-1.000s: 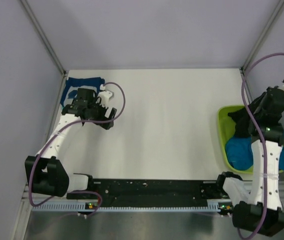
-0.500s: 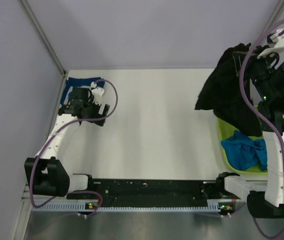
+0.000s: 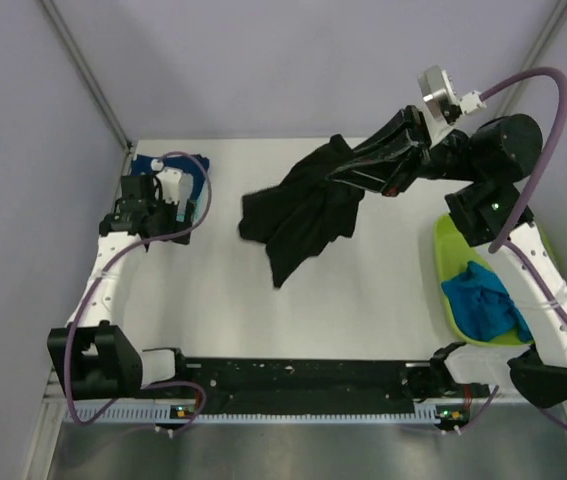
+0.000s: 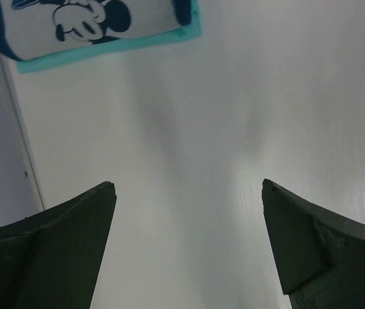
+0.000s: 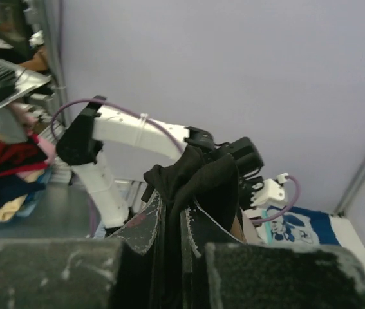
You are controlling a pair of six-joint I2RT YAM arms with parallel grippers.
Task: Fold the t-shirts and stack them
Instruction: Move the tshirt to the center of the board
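The right claw (image 3: 349, 168) pinches the black t-shirt (image 3: 303, 215), whose long axis trails toward 7 o'clock; the left claw (image 4: 188, 193) is spread.

text: none legible in any view | closest: white cartoon graphic with gloved hand on navy t-shirt (image 4: 92, 26) | letters/numbers on it: cannot make out any

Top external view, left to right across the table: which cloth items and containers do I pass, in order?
navy t-shirt in the far-left corner → black t-shirt lifted mid-table → lime-green tub at the right edge
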